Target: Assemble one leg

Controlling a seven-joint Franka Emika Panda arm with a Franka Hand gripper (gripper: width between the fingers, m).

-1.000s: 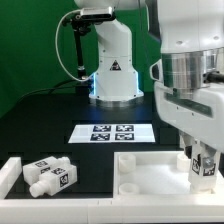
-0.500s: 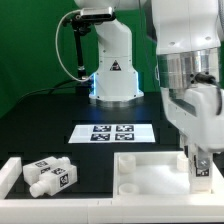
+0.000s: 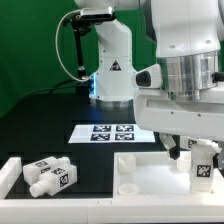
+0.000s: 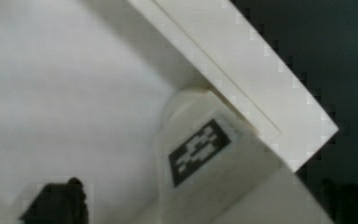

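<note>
One leg (image 3: 203, 164), a stubby white post with a black-and-white tag, stands upright at the right corner of the flat white tabletop (image 3: 150, 172). My gripper (image 3: 196, 152) hangs right over it, its wide hand turned broadside to the exterior view. In the wrist view the leg (image 4: 206, 150) lies against the tabletop's edge (image 4: 247, 70). One dark fingertip (image 4: 55, 202) stands apart from the leg with a gap between them, so the jaws look open around it. Two more legs (image 3: 48, 175) lie at the exterior view's left.
The marker board (image 3: 113, 133) lies on the black table behind the tabletop. The arm's base (image 3: 112, 65) with its cable stands at the back. A white tray edge (image 3: 12, 172) runs beside the loose legs.
The hand has turned about its vertical axis above the leg, now showing its broad side. The leg has stayed at the tabletop's corner.
</note>
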